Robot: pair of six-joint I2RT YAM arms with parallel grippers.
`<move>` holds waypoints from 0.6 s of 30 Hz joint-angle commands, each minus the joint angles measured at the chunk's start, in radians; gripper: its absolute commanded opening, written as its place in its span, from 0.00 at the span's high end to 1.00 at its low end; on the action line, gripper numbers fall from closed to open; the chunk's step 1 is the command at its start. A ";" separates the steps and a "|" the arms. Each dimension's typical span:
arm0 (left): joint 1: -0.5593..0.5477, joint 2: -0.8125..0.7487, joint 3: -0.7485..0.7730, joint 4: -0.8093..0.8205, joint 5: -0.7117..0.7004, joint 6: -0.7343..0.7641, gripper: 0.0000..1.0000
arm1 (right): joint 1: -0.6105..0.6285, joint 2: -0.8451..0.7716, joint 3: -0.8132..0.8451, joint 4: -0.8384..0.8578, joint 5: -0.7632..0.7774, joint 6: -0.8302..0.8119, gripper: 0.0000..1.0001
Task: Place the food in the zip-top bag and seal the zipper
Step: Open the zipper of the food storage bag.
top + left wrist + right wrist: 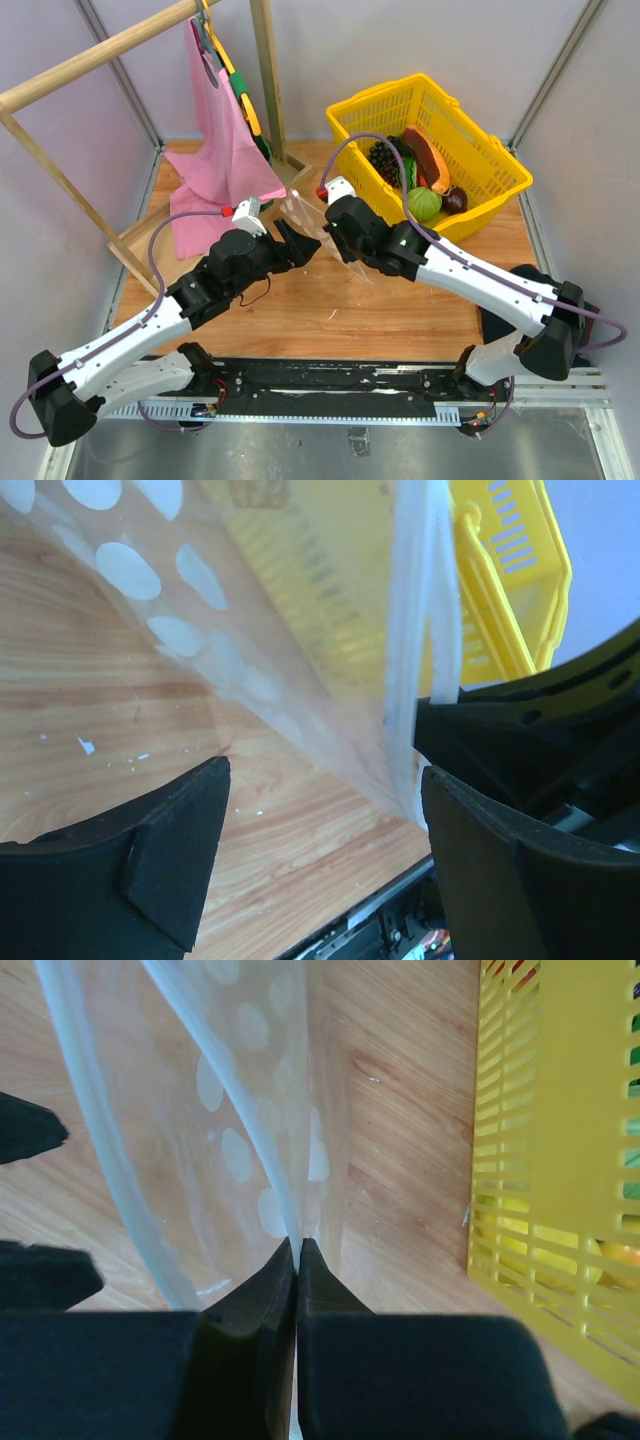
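Note:
The clear zip-top bag [304, 211] with white dots hangs between my two grippers above the table, its mouth spread. My right gripper [297, 1244] is shut on one side of the whitish zipper [243, 1092]; the zipper's other side [92, 1130] bows away to the left. My left gripper [325, 815] is open, and the bag [260, 630] with its zipper [418, 650] hangs just ahead of it, close to its right finger [500, 870]. The food lies in the yellow basket [500, 165]: a green ball [424, 204], a maroon ball [456, 200] and a brown-orange slice [425, 157].
The basket stands at the back right, close to the right arm, and shows in the right wrist view [560, 1160]. A pink cloth [222, 150] hangs from a wooden rack [90, 60] at the back left. Dark grapes [383, 160] also lie in the basket.

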 commanded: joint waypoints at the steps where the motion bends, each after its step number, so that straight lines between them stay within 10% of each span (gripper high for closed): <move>1: -0.036 0.035 0.056 0.032 -0.115 0.031 0.20 | -0.011 -0.048 0.003 -0.012 0.010 0.126 0.99; 18: -0.176 0.127 0.156 -0.006 -0.284 0.023 0.24 | -0.011 0.006 0.004 -0.004 -0.028 0.258 0.99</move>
